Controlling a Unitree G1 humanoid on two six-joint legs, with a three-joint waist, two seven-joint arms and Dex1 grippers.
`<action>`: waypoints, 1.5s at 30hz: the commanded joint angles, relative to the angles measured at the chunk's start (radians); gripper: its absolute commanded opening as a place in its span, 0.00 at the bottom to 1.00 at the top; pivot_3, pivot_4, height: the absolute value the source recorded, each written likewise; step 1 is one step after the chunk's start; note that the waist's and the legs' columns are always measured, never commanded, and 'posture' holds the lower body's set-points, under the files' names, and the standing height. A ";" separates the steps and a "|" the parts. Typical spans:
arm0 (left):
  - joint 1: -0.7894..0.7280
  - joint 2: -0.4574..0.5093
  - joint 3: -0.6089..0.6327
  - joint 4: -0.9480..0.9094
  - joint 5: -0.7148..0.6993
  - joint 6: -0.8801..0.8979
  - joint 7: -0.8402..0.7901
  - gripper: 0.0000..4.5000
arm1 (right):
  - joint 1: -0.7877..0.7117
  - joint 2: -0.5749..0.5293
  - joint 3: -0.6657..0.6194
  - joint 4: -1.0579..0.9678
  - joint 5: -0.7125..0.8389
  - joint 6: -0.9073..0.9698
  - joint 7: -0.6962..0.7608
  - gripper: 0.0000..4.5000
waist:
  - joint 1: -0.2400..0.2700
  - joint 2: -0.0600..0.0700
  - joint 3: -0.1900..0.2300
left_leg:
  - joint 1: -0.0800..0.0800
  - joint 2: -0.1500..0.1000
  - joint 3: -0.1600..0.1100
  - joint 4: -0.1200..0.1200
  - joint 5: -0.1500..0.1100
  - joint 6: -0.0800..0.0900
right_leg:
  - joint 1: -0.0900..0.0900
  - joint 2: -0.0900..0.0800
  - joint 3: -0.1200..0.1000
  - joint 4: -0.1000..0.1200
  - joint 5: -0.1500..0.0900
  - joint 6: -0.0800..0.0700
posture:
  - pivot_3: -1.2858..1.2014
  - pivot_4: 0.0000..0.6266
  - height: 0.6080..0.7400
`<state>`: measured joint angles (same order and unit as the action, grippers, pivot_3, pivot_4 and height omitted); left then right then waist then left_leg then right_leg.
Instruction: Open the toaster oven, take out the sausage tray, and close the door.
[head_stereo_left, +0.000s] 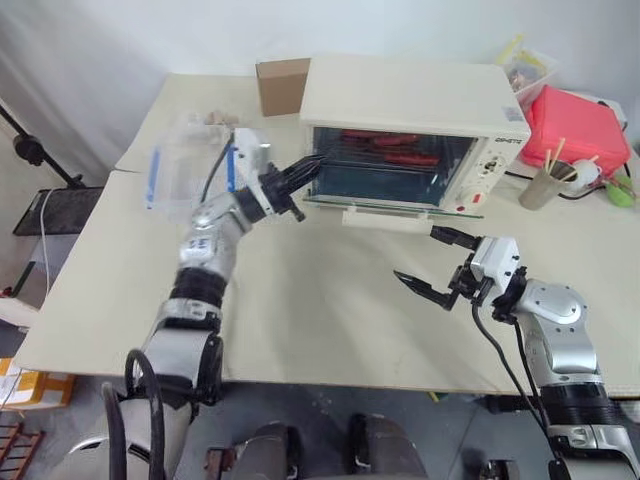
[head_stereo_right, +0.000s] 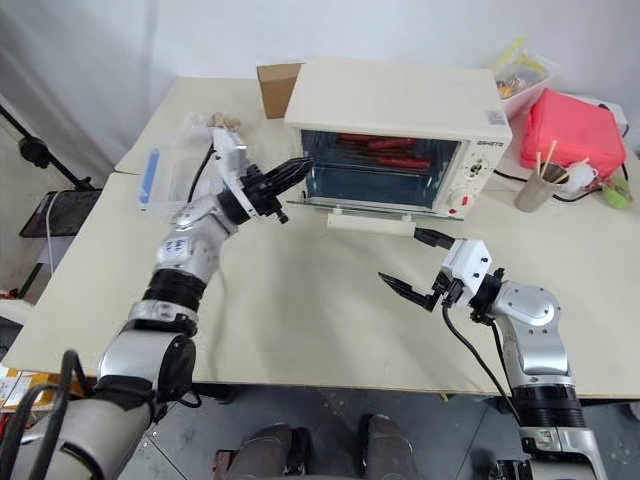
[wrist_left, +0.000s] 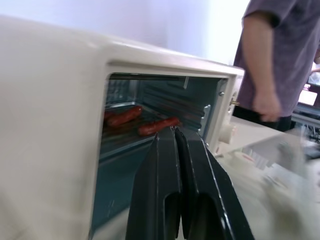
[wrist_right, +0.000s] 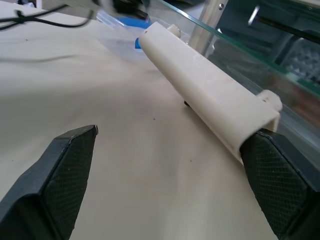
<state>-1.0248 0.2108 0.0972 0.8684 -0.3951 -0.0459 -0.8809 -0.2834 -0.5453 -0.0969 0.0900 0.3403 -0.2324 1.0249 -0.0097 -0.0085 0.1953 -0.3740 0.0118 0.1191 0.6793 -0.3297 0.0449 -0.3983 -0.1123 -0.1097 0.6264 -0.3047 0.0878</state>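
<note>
The cream-white toaster oven (head_stereo_left: 400, 95) stands at the back of the table. Its door (head_stereo_left: 392, 204) is only partly open, and the white bar handle (wrist_right: 200, 95) points toward me. Inside, the sausage tray (head_stereo_left: 392, 152) rests on the rack with red-brown sausages (wrist_left: 157, 125) on it. My left gripper (head_stereo_left: 318, 162) is at the left front corner of the oven mouth. Its fingers (wrist_left: 165, 175) are shut, with nothing visible between them. My right gripper (head_stereo_left: 416, 253) hovers open over the table, just in front of the handle's right end.
A brown cardboard box (head_stereo_left: 282, 85) stands left of the oven, and a clear plastic box with blue clips (head_stereo_left: 185, 165) lies behind my left arm. A red container (head_stereo_left: 580, 130) and a cup of sticks (head_stereo_left: 545, 185) are on the right. A person (wrist_left: 280, 60) stands beyond the oven.
</note>
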 joint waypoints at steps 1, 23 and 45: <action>-0.009 -0.014 -0.007 0.061 0.039 -0.073 -0.057 0.02 | 0.061 -0.020 -0.033 -0.096 0.001 0.010 -0.042 1.00 | 0.000 0.000 0.000 | 0.000 0.001 0.000 0.000 0.000 0.000 | -0.001 0.000 -0.001 0.000 0.000 0.000 | 0.52 0.24 1.00; 0.250 0.010 -0.089 -0.138 0.165 -0.095 -0.145 0.02 | 0.342 -0.135 -0.254 -0.385 -0.028 0.219 -0.320 1.00 | 0.010 -0.001 0.001 | 0.002 0.000 0.000 0.003 -0.002 0.001 | 0.002 -0.003 0.003 -0.003 0.002 0.001 | 0.52 0.24 1.00; 0.687 0.100 0.017 -0.916 -0.038 0.274 0.065 0.99 | -0.762 0.154 0.384 0.710 -0.740 -0.092 -0.788 1.00 | -0.011 0.000 0.001 | -0.001 0.000 -0.003 0.004 -0.002 0.001 | 0.001 -0.004 -0.001 0.001 0.002 0.000 | 0.52 0.24 1.00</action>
<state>-0.3431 0.3060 0.1025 0.0069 -0.4114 0.2246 -0.8316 -1.0127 -0.3881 0.2812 0.7543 -0.3669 -0.2828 0.2929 -0.0207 -0.0085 0.1961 -0.3755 0.0116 0.1168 0.6830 -0.3313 0.0461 -0.3978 -0.1158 -0.1105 0.6274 -0.3032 0.0883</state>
